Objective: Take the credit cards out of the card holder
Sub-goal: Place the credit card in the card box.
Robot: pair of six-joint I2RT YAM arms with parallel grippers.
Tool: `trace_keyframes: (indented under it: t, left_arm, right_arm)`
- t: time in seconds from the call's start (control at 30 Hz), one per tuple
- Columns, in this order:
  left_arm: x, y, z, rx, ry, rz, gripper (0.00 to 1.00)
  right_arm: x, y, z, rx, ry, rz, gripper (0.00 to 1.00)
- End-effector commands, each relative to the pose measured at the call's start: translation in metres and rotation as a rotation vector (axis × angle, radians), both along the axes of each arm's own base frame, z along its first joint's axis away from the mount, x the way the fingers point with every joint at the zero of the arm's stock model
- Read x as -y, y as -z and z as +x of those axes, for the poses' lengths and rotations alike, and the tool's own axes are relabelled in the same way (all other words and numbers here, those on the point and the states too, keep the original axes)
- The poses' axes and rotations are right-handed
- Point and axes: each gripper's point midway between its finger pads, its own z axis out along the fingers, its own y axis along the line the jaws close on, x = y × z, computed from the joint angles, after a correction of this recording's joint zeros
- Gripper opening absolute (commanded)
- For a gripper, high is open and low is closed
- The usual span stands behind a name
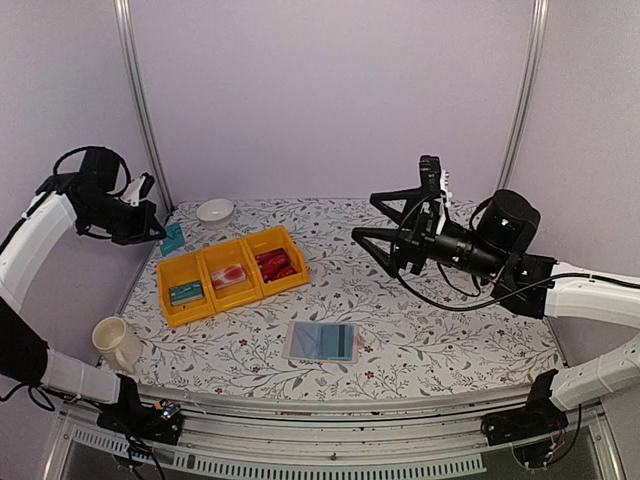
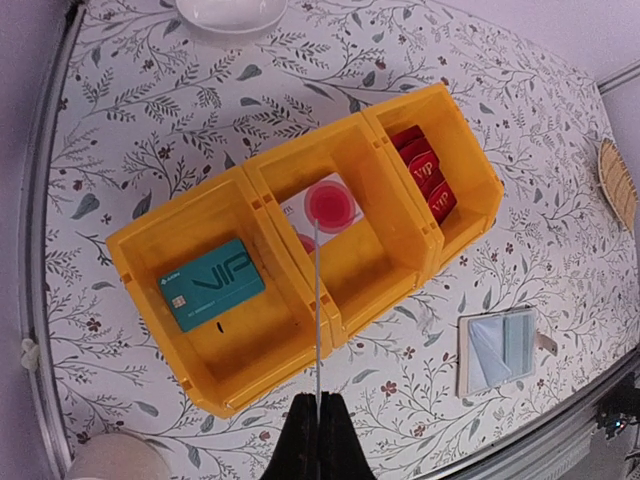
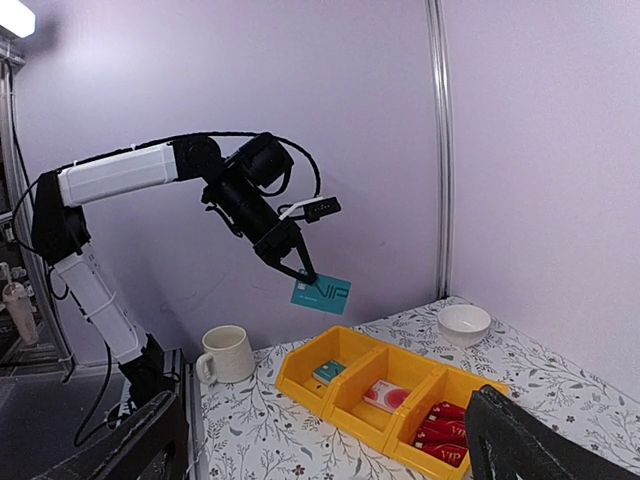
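Observation:
My left gripper (image 1: pixel 160 232) hangs high over the table's left edge, shut on a teal credit card (image 1: pixel 174 239). In the left wrist view that card (image 2: pixel 317 300) shows edge-on as a thin line running out of the closed fingertips (image 2: pixel 320 405). From the right wrist view the same card (image 3: pixel 321 292) hangs above the bins. The card holder (image 1: pixel 321 341) lies flat near the front edge, also in the left wrist view (image 2: pixel 497 348). My right gripper (image 1: pixel 362 216) is raised at the right, open and empty, its fingers (image 3: pixel 520 440) spread wide.
Three joined yellow bins (image 1: pixel 200 262) hold a teal card (image 2: pixel 211 284), a pink card (image 2: pixel 325 208) and red cards (image 2: pixel 425 175). A cream mug (image 1: pixel 117 343) stands front left, a white bowl (image 1: pixel 215 211) at the back, a straw basket (image 2: pixel 620 185) far right.

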Motion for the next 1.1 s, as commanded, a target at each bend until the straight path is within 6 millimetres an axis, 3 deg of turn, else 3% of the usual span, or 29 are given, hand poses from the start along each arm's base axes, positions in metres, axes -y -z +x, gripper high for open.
trace_keyframes:
  t: [0.0, 0.03, 0.13, 0.23, 0.47, 0.53, 0.67, 0.8, 1.07]
  left_arm:
    - [-0.014, 0.045, -0.015, -0.212, -0.022, 0.029, 0.00]
    - [-0.024, 0.052, -0.016, -0.243, -0.066, 0.056, 0.00]
    - [-0.022, 0.059, -0.012, -0.268, -0.053, -0.041, 0.00]
    - [-0.030, 0.080, -0.012, -0.348, -0.074, -0.037, 0.00]
    - [-0.016, 0.120, 0.000, -0.474, -0.045, -0.154, 0.00]
    - [-0.013, 0.122, 0.005, -0.472, -0.034, -0.172, 0.00]
    - [-0.027, 0.121, 0.018, -0.467, -0.063, -0.136, 0.00]
    - [-0.021, 0.129, 0.030, -0.487, -0.034, -0.189, 0.00]
    - [-0.024, 0.146, 0.035, -0.516, -0.025, -0.194, 0.00]
  right_arm:
    - [0.004, -0.005, -0.007, 0.092, -0.033, -0.027, 0.99]
    - [0.004, -0.005, -0.007, 0.102, -0.038, -0.032, 0.99]
    - [0.007, -0.006, -0.009, 0.116, -0.060, -0.034, 0.99]
    - [0.010, -0.004, -0.011, 0.117, -0.078, -0.041, 0.99]
    - [0.019, 0.000, -0.011, 0.187, -0.054, -0.073, 0.99]
    - [0.021, 0.002, -0.010, 0.195, -0.045, -0.079, 0.99]
    - [0.023, 0.004, -0.007, 0.193, -0.032, -0.085, 0.99]
    - [0.021, 0.006, -0.005, 0.197, -0.033, -0.092, 0.99]
    - [0.021, 0.008, -0.001, 0.191, -0.015, -0.103, 0.99]
